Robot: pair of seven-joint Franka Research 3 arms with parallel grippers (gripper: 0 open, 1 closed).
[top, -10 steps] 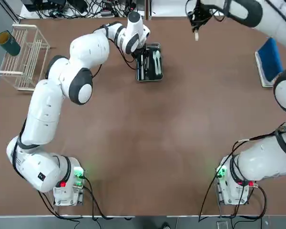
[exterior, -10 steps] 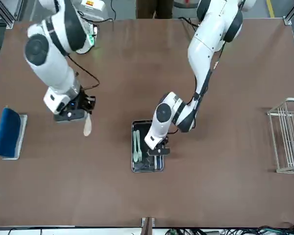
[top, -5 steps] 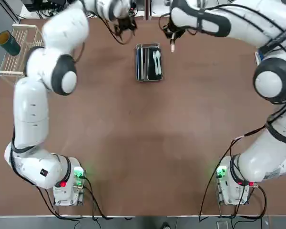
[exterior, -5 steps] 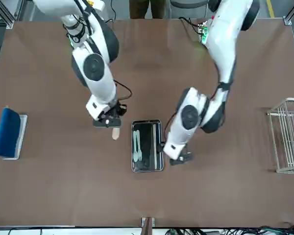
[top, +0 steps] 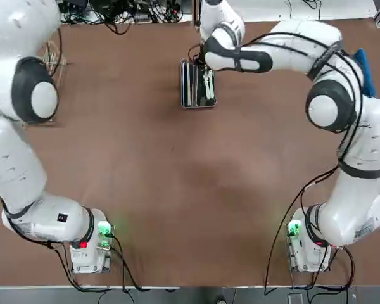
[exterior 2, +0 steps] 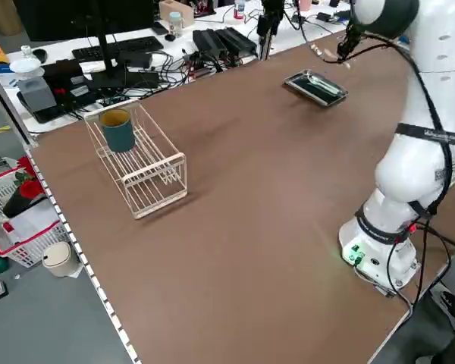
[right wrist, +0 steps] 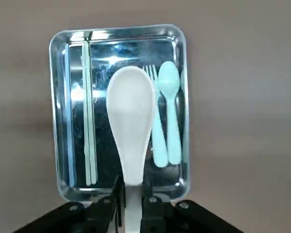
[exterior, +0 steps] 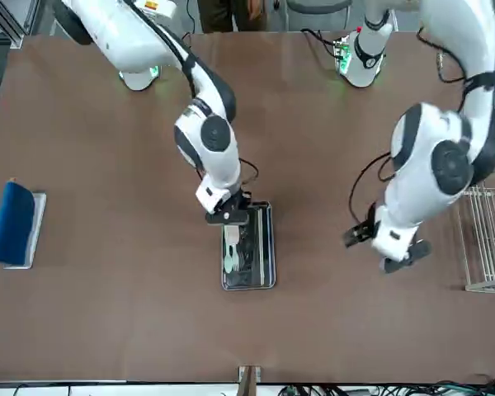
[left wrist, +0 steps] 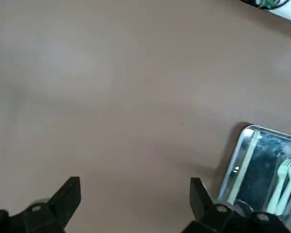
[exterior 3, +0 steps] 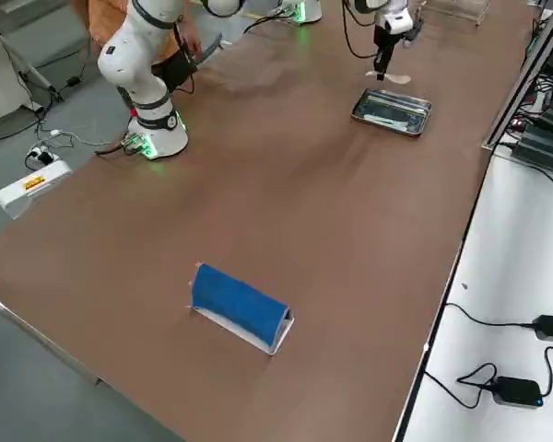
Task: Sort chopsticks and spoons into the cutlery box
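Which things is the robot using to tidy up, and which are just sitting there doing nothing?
Part of the job:
the cutlery box
the white spoon held over it by the right gripper
the chopsticks already inside

Just lying about:
the wire rack with a cup in it
the blue roll on its tray
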